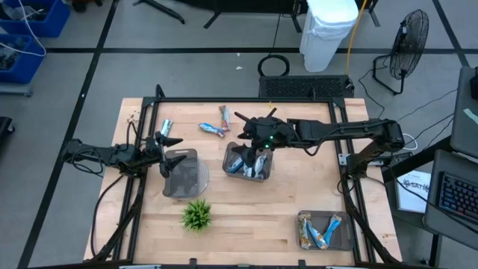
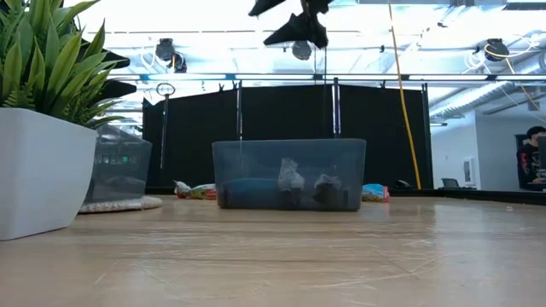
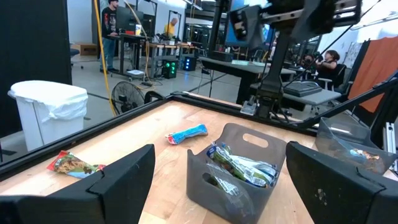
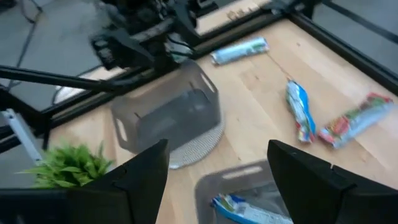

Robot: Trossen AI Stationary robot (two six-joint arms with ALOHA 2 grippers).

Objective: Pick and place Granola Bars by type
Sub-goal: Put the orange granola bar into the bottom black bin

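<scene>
Three granola bars lie flat on the table's far part: a silver-grey one [image 1: 166,127], a bright blue one [image 1: 211,128] and an orange-brown one [image 1: 224,116]. More bars stand in the centre tray [image 1: 249,161], and several lie in the tray at the near right corner [image 1: 325,230]. My right gripper [image 1: 258,138] hangs open above the centre tray [image 4: 249,199], clear of it. My left gripper [image 1: 163,144] is open at the left edge of the empty-looking left tray [image 1: 183,173] and points toward the centre tray [image 3: 239,165].
A small green plant [image 1: 197,214] in a white pot [image 2: 43,170] stands near the table's near edge. The left tray sits on a round mat [image 4: 199,146]. A black frame [image 1: 246,99] runs around the table. People show in the room beyond.
</scene>
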